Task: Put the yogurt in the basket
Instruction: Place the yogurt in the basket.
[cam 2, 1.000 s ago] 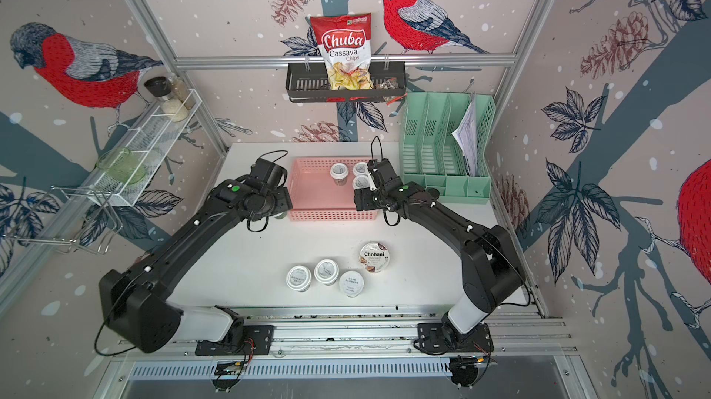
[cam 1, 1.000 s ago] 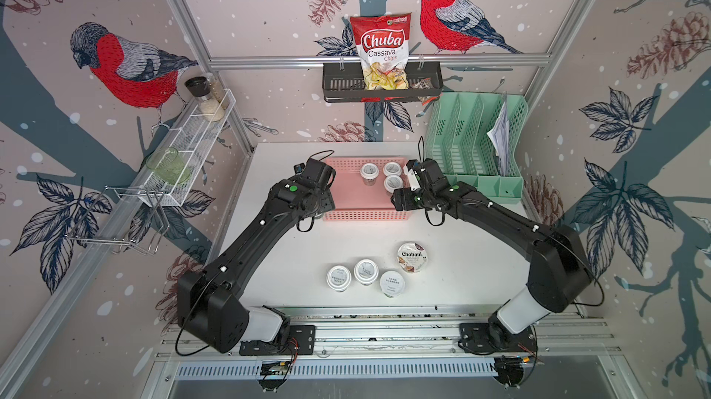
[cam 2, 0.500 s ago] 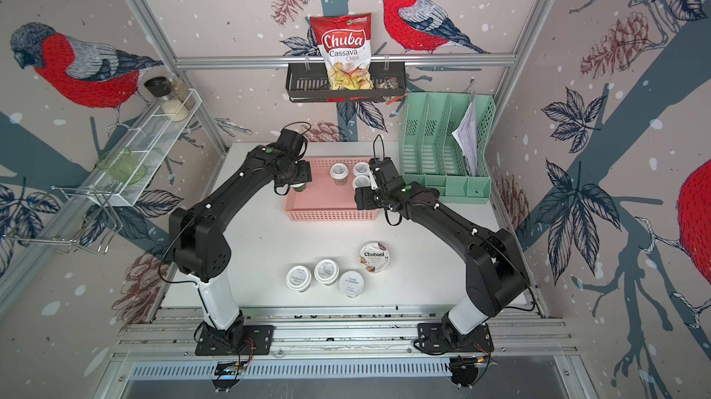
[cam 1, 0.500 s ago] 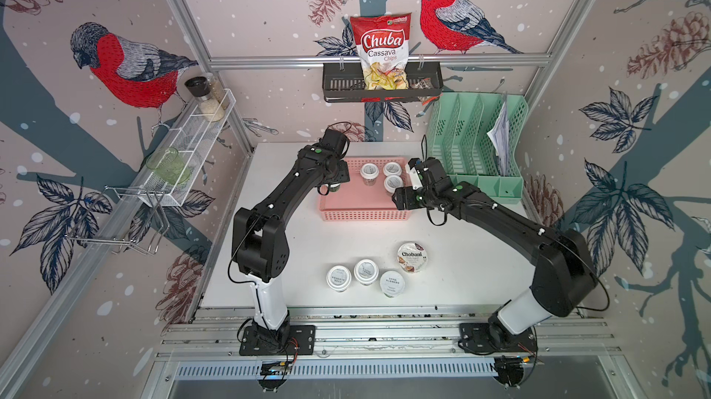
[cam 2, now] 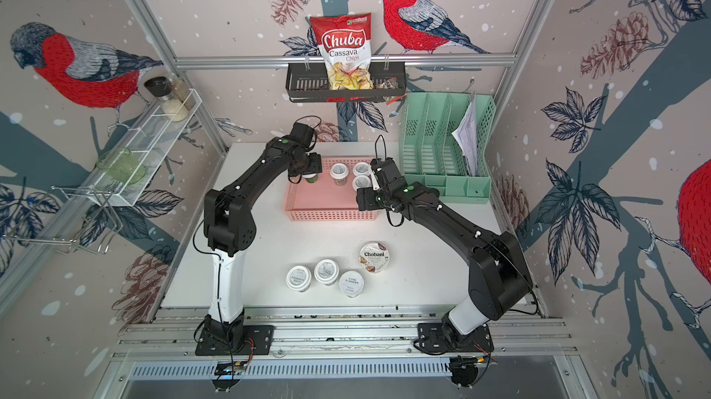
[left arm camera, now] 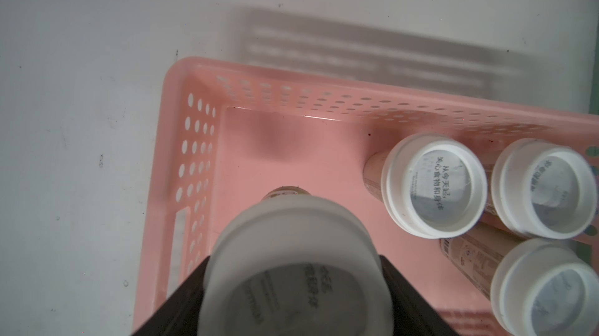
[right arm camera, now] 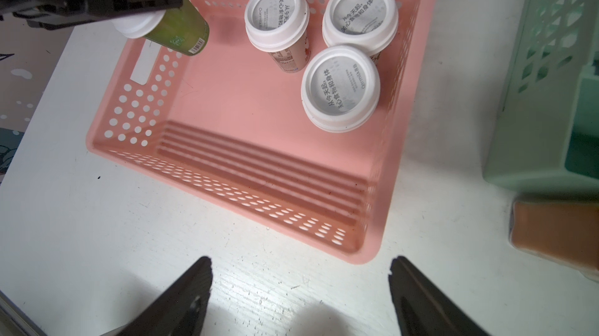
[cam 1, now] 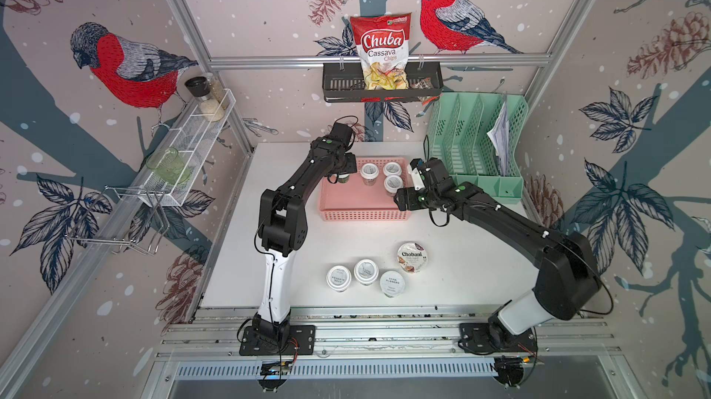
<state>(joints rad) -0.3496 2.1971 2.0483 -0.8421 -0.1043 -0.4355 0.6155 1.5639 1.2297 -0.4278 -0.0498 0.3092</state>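
The pink basket (cam 1: 363, 216) (cam 2: 331, 216) stands at the back middle of the table. Three white-lidded yogurt cups (cam 1: 392, 168) (right arm camera: 340, 86) (left arm camera: 434, 185) stand in its far right part. My left gripper (cam 1: 340, 174) (left arm camera: 293, 272) hangs over the basket's far left corner, shut on a green-labelled yogurt cup (right arm camera: 175, 31) (cam 2: 310, 177) by its lid. My right gripper (right arm camera: 299, 276) (cam 1: 404, 200) stands open and empty over the table at the basket's near right corner. Near the front edge stand three more small cups (cam 1: 366, 271) (cam 2: 326, 271) and the wider Chobani cup (cam 1: 412, 257) (cam 2: 374, 256).
A mint-green file organiser (cam 1: 477, 147) stands right of the basket, close to my right arm. A black rack (cam 1: 338, 87) with a chips bag hangs on the back wall. A white wire shelf (cam 1: 192, 147) runs along the left wall. An orange block (right arm camera: 557, 230) lies beside the organiser.
My left arm has swung from the basket's left edge toward its far left corner, still carrying the cup. The right arm has barely moved.
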